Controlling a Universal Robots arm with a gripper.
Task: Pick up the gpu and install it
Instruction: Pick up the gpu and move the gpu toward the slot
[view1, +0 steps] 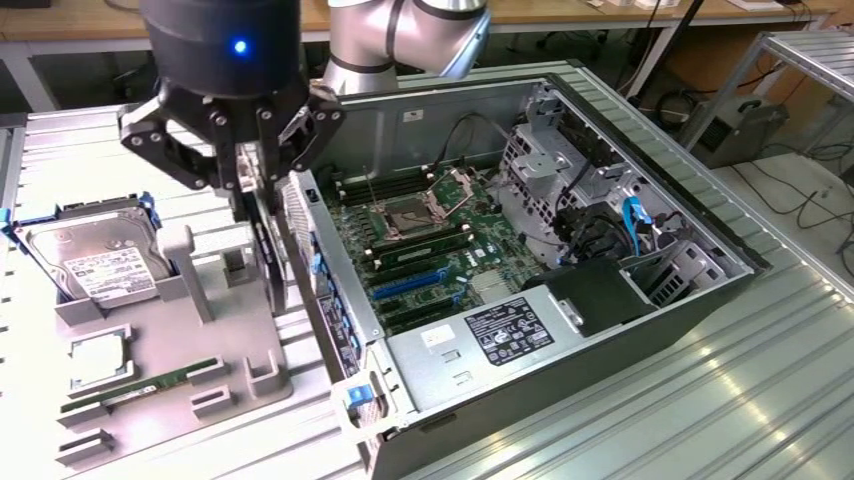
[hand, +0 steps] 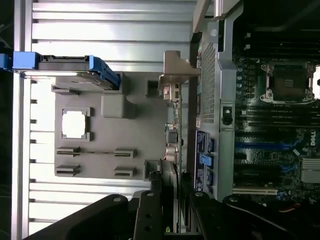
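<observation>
Jaws either side of upright gpu (view1: 275, 272) (touching)

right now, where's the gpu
In the exterior view the gpu hangs edge-on in the gripper, between the grey parts holder on that view's left and the open computer case on its right.

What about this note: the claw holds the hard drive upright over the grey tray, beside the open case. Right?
Wrong in one respect: the claw holds the gpu, not the hard drive, which sits in the tray. The exterior view shows it. The rest stands.
</observation>
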